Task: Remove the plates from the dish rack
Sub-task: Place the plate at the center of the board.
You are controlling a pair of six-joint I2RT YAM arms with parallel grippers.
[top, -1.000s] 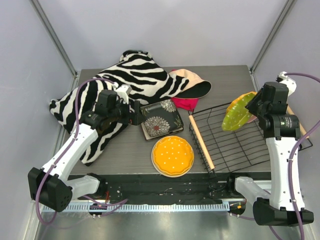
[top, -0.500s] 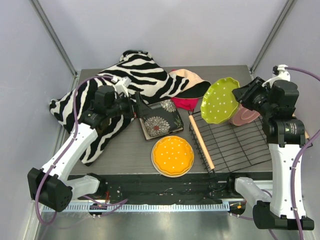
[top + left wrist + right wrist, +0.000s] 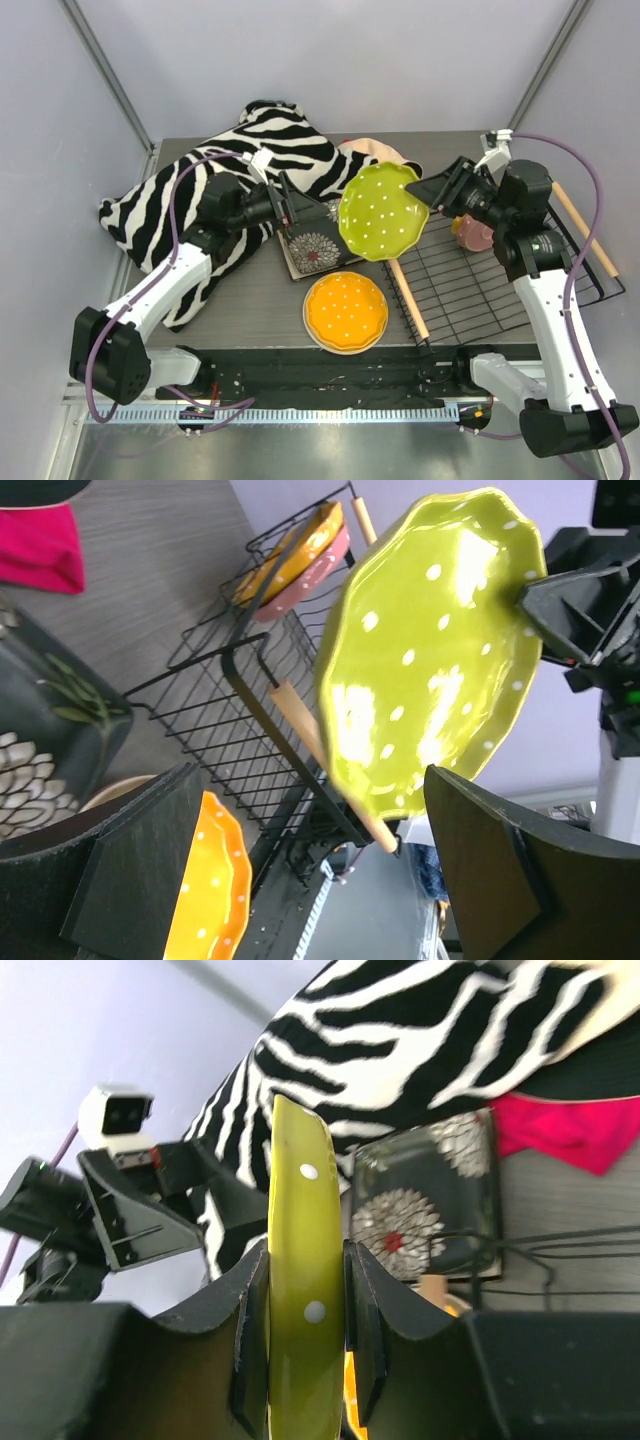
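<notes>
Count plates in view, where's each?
4. The yellow-green plate held in the right hand, orange dotted plate on the table, dark flowered plate behind it, pink plate leaning in the dish rack; another may hide against it.

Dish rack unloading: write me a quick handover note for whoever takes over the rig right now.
Left fingers: open, empty, facing the green plate.
Right fingers: shut on the green plate's rim, holding it on edge in the air over the left edge of the dish rack.
Done: the orange plate and the dark flowered plate lie on the table beside the rack.
Left: set down the green plate, then take out the pink plate and a second orange one leaning at the rack's far side.
</notes>
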